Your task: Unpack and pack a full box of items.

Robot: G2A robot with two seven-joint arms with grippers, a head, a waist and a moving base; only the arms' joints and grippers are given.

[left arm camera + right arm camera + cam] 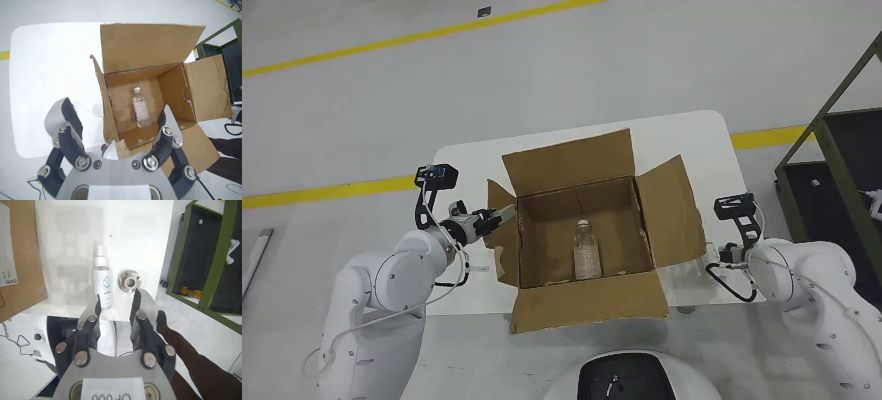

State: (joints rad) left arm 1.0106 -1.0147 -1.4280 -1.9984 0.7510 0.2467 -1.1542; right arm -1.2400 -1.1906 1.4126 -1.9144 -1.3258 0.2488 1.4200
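**Hovering at either side of an open box with one bottle in it**

The cardboard box [577, 203] stands in the middle of the white table [682, 140], all four flaps folded outward. Its edges are ragged, with corrugation showing along the rim and torn notches in the side flaps. Inside it holds a single water bottle [141, 109]. The bottle is clear, ribbed plastic with a white cap and a pale label, and it lies on its side on the brown floor of the box, about midway between the side walls.

My left claw [117, 108] hangs over the box's left wall. Its dark, rubbery pads are spread wide and grip nothing.

My right claw [118, 294] sits over the near right edge of the table, past the box's right flap. Its fingers are parted and it carries nothing. Ahead of it two things rest on the tabletop, just beside each other but apart. One is a spray bottle [102, 281], a clear cylinder with a white pump head and white label, lying flat. The other is a round metal flange [129, 281], dull silver, with a central bore and small bolt holes.

Beyond the table's right edge stands a green-framed rack [172, 262] with dark shelves. A yellow object [191, 291] lies on one of them.
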